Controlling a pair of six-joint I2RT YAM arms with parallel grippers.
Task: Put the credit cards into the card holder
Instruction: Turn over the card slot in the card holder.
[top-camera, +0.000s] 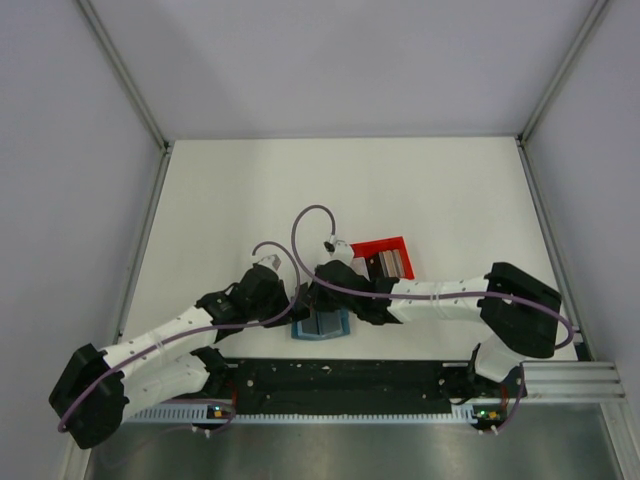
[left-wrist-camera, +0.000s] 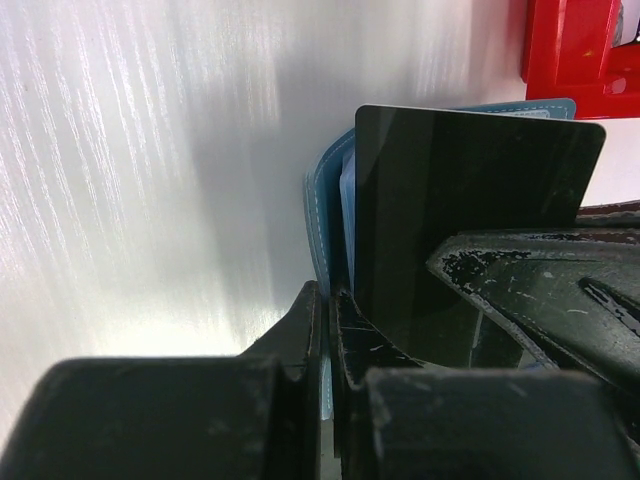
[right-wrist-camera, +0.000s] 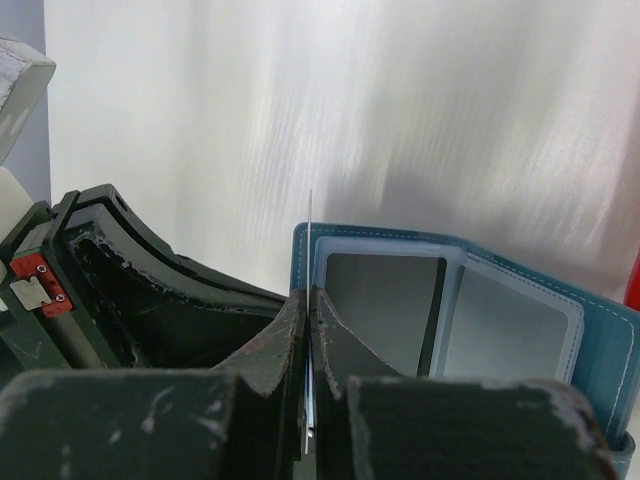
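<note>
Closest to its wrist camera, the right pincer is pressed together on a black credit card, held upright on edge at the left side of the open teal card holder. The holder rests on the white counter. The left pincer is clamped on the holder's teal cover. A dark card and a grey card sit in its clear pockets, and a red tray lies just beyond.

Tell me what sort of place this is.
Probably a robot lab test cell: a white table boxed in by plain panels, left arm and right arm bolted at its near edge, a wallet and red tray as props.
</note>
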